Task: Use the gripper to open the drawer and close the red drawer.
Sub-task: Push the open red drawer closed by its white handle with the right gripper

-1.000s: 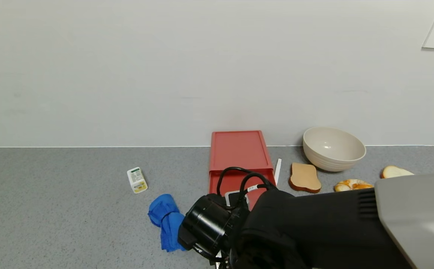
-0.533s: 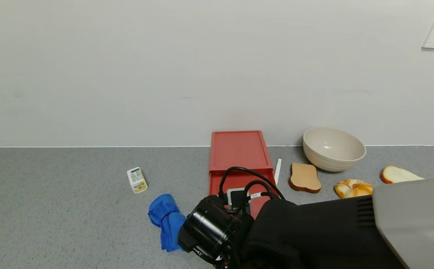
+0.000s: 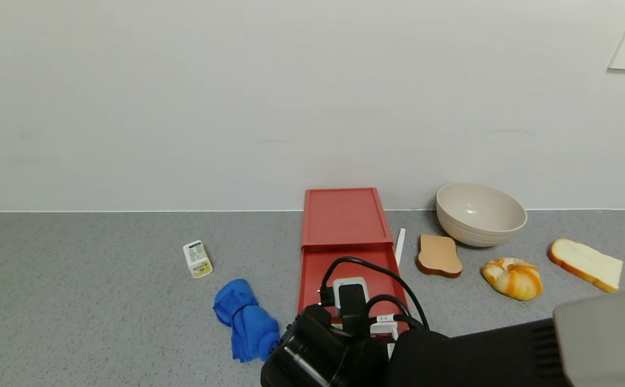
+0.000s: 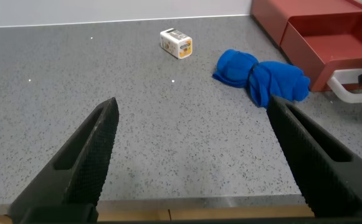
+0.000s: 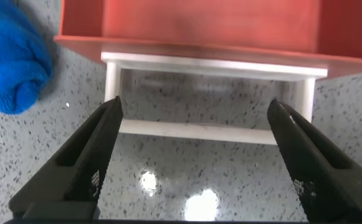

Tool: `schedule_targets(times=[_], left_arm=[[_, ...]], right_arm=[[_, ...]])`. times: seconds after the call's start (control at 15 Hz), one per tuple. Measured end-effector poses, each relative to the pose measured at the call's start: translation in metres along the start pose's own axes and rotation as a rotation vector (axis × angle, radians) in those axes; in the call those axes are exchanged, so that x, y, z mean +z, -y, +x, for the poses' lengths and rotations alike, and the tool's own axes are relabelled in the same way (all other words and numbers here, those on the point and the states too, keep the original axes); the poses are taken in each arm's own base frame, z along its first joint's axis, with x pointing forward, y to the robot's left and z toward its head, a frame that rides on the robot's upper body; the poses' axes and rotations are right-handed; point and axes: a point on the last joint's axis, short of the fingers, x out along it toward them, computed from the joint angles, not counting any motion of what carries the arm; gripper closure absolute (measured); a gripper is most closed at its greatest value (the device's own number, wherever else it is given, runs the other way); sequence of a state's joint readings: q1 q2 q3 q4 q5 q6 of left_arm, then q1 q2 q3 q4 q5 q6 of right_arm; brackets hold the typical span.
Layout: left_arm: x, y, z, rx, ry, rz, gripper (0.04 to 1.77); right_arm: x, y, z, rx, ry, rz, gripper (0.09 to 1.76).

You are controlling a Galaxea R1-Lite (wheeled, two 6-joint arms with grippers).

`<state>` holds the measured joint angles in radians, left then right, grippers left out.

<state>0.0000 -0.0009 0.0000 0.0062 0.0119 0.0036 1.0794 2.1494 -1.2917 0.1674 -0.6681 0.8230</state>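
Right, head view: low salmon-red plastic drawer box (image 3: 343, 226) sits centre frame, back end near the wall, tray slid out toward the bottom of the frame. Black right gripper (image 3: 383, 329), w/ round module and looped cables, hangs at bottom centre over the tray's front end; fingers hidden here. Beige bowl (image 3: 480, 213), brown toast slice (image 3: 439, 255), glazed bun (image 3: 512, 277) and white bread slice (image 3: 586, 264) lie right of the box, a crumpled blue cloth (image 3: 244, 318) lower left of it, a small white carton (image 3: 197, 258) further left, all on speckled grey countertop (image 3: 76, 295).

Left wrist view: left gripper (image 4: 196, 155) parked well above bare counter, fingers spread wide, holding nothing. Blue cloth (image 4: 261, 74) and carton (image 4: 176, 43) in upper half, drawer (image 4: 330, 37) at upper right corner.

Right wrist view: right gripper (image 5: 196, 162) fingers spread apart, pinching nothing, either side of the white rectangular loop handle (image 5: 207, 96); red tray front along the top of the frame, cloth (image 5: 12, 59) at upper left.

Risks, as I judge: the smooth hard plastic box looks light, so an off-centre push could skew or shove the whole box instead of sliding the tray. The thin handle bar may slip a loose grip. The soft cloth is near enough to snag.
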Motion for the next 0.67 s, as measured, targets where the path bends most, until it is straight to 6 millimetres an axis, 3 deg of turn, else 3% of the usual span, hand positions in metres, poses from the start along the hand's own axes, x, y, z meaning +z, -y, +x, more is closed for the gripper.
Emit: schedule_targets(times=[0.67], left_arm=[[0.0,0.0,0.0,0.001,0.0,-0.001,0.09]], right_arm=[[-0.006,0.0043,0.0065,0.011,0.088,-0.022,0.14]])
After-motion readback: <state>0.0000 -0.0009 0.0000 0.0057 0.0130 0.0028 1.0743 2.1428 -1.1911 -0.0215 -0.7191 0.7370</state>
